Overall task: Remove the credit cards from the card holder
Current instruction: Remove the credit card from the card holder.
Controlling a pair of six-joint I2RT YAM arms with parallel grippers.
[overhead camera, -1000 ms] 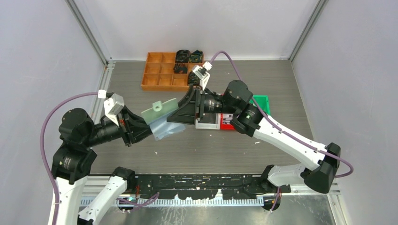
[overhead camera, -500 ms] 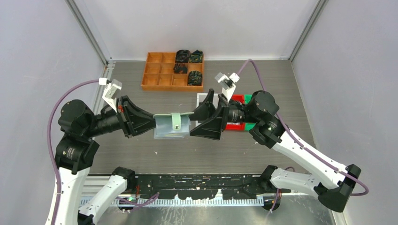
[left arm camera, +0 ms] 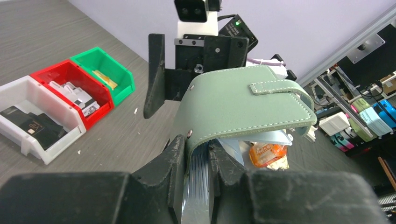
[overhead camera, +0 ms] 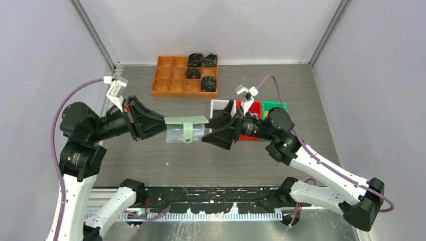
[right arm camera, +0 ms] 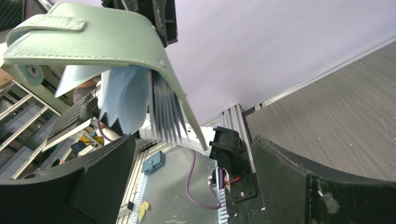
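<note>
Pinching the soft sage-green bifold card holder (left arm camera: 238, 102) shut in my left claw (left arm camera: 198, 145); right claw (overhead camera: 207, 131) gapes empty. Thin plastic cards (right arm camera: 164, 109) look stiff and slick; I'd take their exposed edges.

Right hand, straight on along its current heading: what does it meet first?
Most likely the card holder, held up by the left hand. The right hand points at its free end, jaws wide open; nothing shows between, though depth is unclear.

card holder (overhead camera: 185, 129) between left gripper (overhead camera: 164, 126) and right gripper (overhead camera: 207, 131), cards (right arm camera: 166, 112) seemingly inside, tray (overhead camera: 171, 75) behind
</note>
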